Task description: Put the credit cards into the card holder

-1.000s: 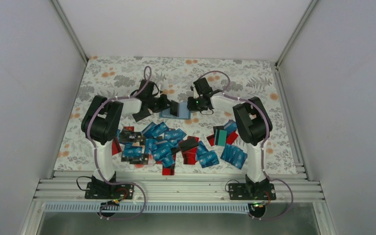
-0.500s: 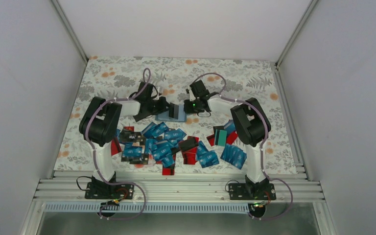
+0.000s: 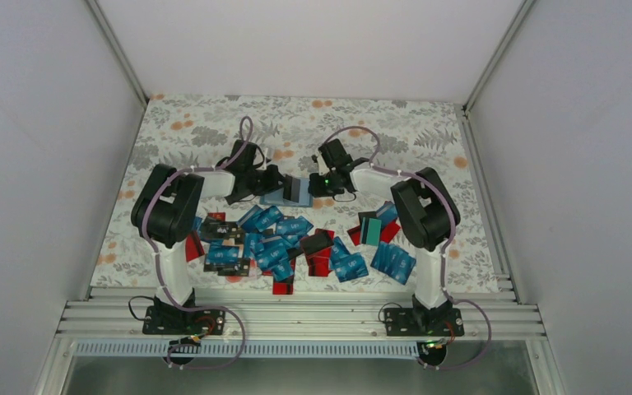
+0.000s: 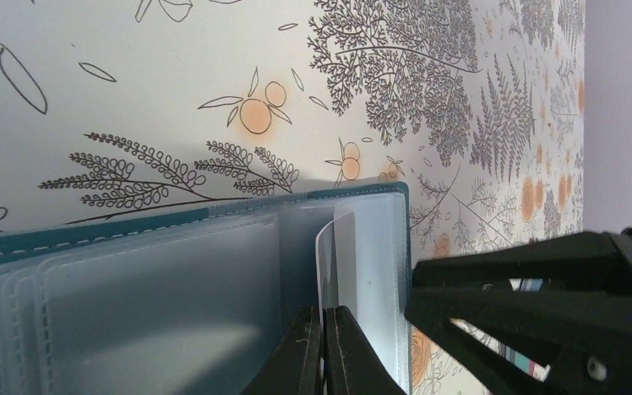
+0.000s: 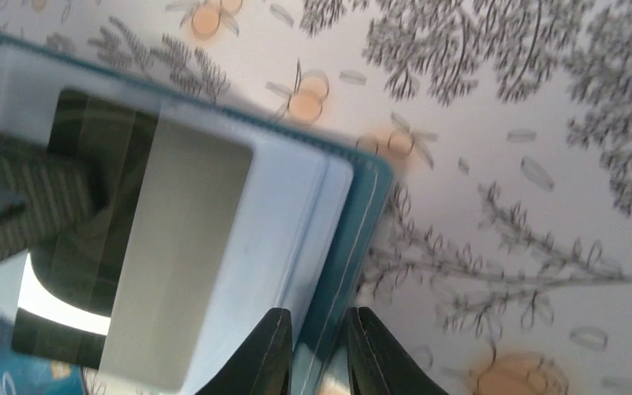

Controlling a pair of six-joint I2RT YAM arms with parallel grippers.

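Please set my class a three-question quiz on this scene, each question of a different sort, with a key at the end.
1. True or false: the card holder lies folded shut, with no sleeves showing.
2. Multiple choice: most of the loose credit cards lie
A) on the robot's side of the holder
B) beyond the holder, at the far edge
C) stacked on top of the holder
3. Short answer: which gripper's fingers straddle the holder's teal cover edge?

Key: 1 false; 2 A; 3 the right gripper.
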